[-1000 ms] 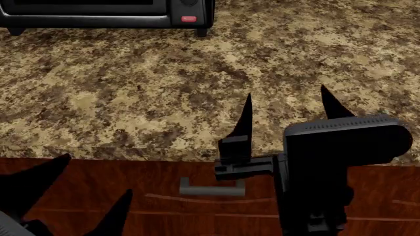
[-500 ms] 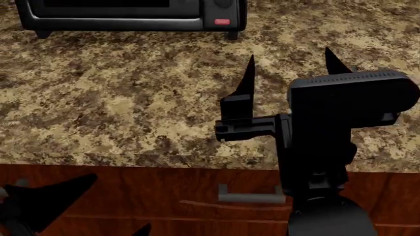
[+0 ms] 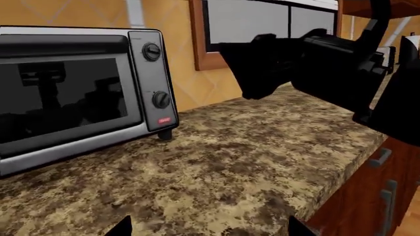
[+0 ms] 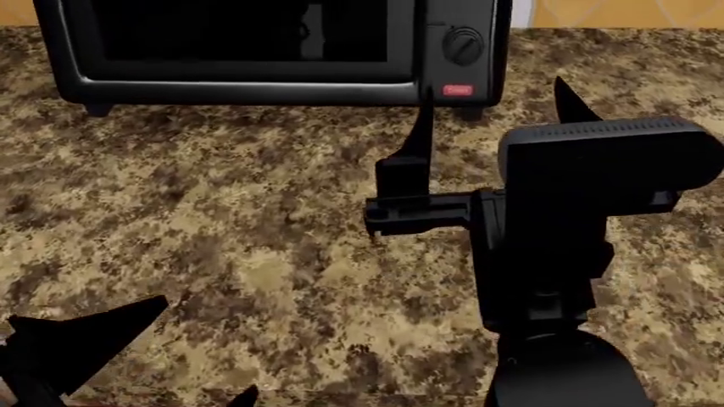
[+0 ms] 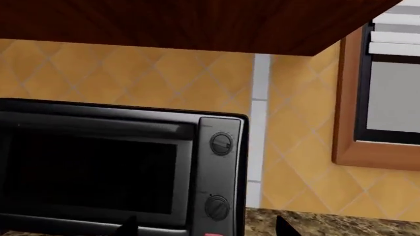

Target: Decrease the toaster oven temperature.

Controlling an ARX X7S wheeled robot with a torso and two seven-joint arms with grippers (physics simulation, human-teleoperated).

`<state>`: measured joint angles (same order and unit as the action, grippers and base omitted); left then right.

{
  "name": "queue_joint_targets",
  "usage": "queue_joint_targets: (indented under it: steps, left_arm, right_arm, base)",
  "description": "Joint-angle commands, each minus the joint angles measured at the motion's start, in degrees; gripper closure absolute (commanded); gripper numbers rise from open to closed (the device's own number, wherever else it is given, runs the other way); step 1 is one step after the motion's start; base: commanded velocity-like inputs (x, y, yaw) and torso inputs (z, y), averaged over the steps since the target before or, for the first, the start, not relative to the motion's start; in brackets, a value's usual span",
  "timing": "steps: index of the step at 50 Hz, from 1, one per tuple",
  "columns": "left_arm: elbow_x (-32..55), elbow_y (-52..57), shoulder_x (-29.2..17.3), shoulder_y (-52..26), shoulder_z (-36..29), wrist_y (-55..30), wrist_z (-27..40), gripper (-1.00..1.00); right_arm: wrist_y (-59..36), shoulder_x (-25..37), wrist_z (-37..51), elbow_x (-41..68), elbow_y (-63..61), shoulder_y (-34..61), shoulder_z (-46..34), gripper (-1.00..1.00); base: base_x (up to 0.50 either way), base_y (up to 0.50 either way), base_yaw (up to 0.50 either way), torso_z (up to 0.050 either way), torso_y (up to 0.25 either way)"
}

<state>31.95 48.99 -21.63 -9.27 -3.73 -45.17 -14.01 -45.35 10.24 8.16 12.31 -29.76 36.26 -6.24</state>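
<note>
The toaster oven [image 4: 237, 34] is a black box with a dark glass door at the back of the counter. On its right panel the head view shows one round knob [image 4: 462, 45] above a red button [image 4: 456, 90]. My right gripper [image 4: 492, 97] is open and empty, still well short of that panel and not touching it. Its wrist view shows the oven [image 5: 92, 167], an upper knob [image 5: 222, 143] and a lower knob [image 5: 217, 207] ahead of the gripper [image 5: 206, 227]. My left gripper [image 4: 198, 348] is open and empty, low over the counter's front; it also shows in its own view [image 3: 208, 226].
The oven stands on a brown granite counter [image 4: 226, 212]. Behind it are a yellow tiled wall [image 5: 131, 73], a dark upper cabinet [image 5: 196, 19] and a wood-framed window [image 5: 354, 98]. Wooden drawers with grey handles [image 3: 380, 157] sit below the counter edge.
The oven has come lower and larger in the head view, and its knob now shows. The counter edge and drawer handle have left that view. My right gripper is nearer the oven panel.
</note>
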Motion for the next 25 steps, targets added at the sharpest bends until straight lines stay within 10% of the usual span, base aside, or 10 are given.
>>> queue_joint_targets:
  steps: [1, 25]
  left_arm:
    - [-0.4, -0.4, -0.5, -0.1, -0.8, 0.8, -0.1, -1.00]
    - [1.2, 0.2, -0.9, -1.4, -0.9, -0.4, 1.0, -1.00]
  right_arm:
    - [0.2, 0.1, 0.3, 0.8, -0.4, -0.2, 0.4, -1.00]
    - [0.5, 0.7, 0.8, 2.2, -1.4, -1.3, 0.7, -1.00]
  base:
    - [0.50, 0.01, 0.00, 0.000, 0.000]
    - [0.20, 0.00, 0.00, 0.000, 0.000]
